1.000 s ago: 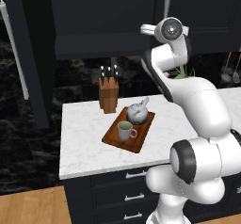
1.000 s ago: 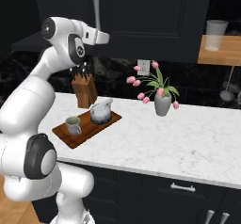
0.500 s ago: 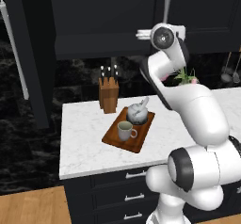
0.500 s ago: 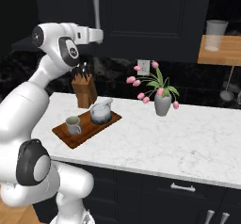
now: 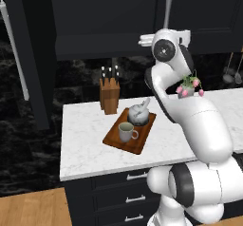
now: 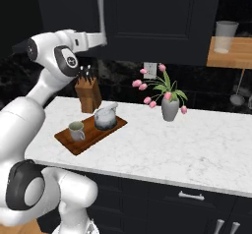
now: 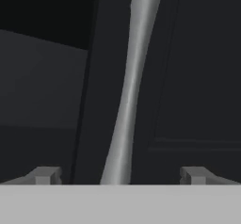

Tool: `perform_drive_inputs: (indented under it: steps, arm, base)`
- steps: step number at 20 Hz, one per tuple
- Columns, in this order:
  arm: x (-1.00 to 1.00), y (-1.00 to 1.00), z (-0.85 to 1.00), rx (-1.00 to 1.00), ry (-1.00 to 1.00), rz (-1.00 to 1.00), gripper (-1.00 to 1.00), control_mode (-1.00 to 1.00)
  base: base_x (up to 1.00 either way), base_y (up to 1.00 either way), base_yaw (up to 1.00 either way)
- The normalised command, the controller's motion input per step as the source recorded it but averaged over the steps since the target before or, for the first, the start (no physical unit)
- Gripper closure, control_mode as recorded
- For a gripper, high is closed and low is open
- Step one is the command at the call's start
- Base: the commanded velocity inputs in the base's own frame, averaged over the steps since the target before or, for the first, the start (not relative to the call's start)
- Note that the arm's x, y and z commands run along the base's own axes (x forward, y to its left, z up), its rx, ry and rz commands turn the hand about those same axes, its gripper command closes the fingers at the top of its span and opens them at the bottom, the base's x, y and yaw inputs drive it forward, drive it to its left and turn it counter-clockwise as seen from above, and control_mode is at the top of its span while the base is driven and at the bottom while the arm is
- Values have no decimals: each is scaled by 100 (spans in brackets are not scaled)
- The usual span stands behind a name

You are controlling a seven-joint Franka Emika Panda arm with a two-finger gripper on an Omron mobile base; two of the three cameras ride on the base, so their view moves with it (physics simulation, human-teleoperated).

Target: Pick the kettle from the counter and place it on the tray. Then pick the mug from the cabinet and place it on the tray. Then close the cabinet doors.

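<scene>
The gripper (image 7: 120, 175) is facing the cabinet doors (image 7: 188, 77) with fingers spread wide either side of the silver handle (image 7: 129, 86), while kettle (image 5: 139, 114) and mug (image 5: 126, 132) are sitting on the tray (image 5: 142, 137).

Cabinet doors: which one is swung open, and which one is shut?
The left cabinet door is swung open, edge-on with its handle far left. The right cabinet door, whose silver handle sits between the open gripper fingertips, looks shut.

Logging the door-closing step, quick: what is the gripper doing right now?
Gripper: open, holding nothing; the cabinet door's silver handle stands between its fingertips.
</scene>
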Motion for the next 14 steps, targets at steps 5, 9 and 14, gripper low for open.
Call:
perform_drive_inputs:
  steps: [5, 9, 14]
  arm:
    - [-53, 0, 4, 0, -2, -3, -100, -100]
    - [-53, 5, 0, 0, 0, -6, -100, -100]
    - [-40, 8, 0, 0, -1, -1, -100, -100]
  base:
    - [0, 0, 0]
    - [0, 0, 0]
    - [0, 0, 0]
